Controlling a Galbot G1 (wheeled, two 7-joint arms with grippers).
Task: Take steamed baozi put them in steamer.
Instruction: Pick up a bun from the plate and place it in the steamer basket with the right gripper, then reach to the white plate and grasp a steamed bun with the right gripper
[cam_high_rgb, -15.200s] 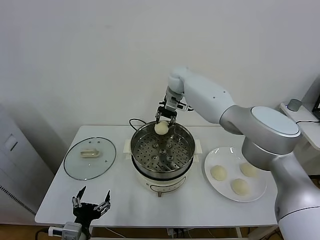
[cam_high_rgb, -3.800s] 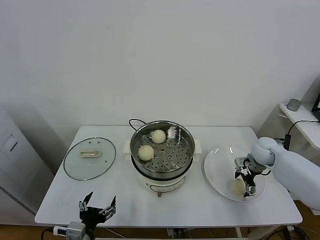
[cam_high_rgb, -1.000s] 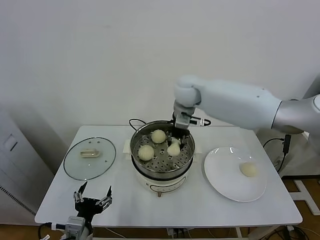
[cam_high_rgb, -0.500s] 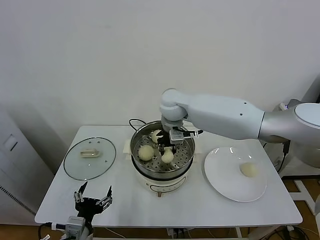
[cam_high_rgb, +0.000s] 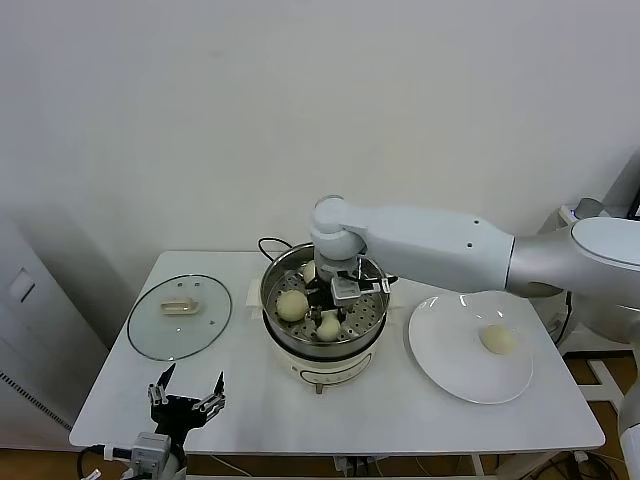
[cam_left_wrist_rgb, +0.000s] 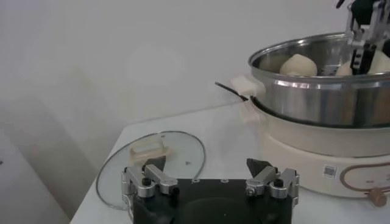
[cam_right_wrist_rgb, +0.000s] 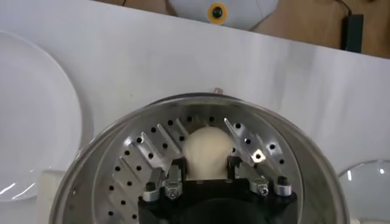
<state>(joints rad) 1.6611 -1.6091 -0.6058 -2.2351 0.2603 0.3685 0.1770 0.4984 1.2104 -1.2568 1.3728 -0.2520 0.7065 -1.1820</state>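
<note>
The steamer (cam_high_rgb: 300, 352) stands mid-table, a shiny pot on a white base. Two baozi lie in its basket: one at the left (cam_high_rgb: 292, 305), one at the back (cam_high_rgb: 309, 271), half hidden by my right arm. My right gripper (cam_high_rgb: 330, 318) is low inside the pot near its front and is shut on a third baozi (cam_high_rgb: 327, 326). In the right wrist view that baozi (cam_right_wrist_rgb: 207, 148) sits between the fingers of the right gripper (cam_right_wrist_rgb: 206, 165), just above the perforated floor of the steamer (cam_right_wrist_rgb: 131, 161). A last baozi (cam_high_rgb: 498, 339) lies on the white plate (cam_high_rgb: 450, 362). My left gripper (cam_high_rgb: 183, 403) waits open by the table's front left edge.
A round glass lid (cam_high_rgb: 150, 335) lies flat at the table's left. A black cord (cam_high_rgb: 268, 243) runs behind the steamer. In the left wrist view the left gripper (cam_left_wrist_rgb: 207, 165) faces the steamer (cam_left_wrist_rgb: 323, 100) and the lid (cam_left_wrist_rgb: 183, 152).
My right gripper has carried the baozi from the back right of the steamer toward its front and down into the basket. The left arm has not moved.
</note>
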